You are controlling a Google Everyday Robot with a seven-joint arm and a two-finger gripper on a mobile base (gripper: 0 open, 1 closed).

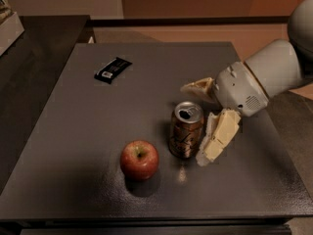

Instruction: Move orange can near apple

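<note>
Orange can point(186, 130) stands upright on the grey surface point(73, 131), just right of the apple point(139, 159), not touching it. Gripper point(197, 124) sits at the can's right side. Its 2 fingers point(220, 136) are spread, grasping nothing.

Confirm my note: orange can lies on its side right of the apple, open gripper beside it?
No. The camera view shows the orange can standing upright; it is right of the apple, open gripper beside it.
</note>
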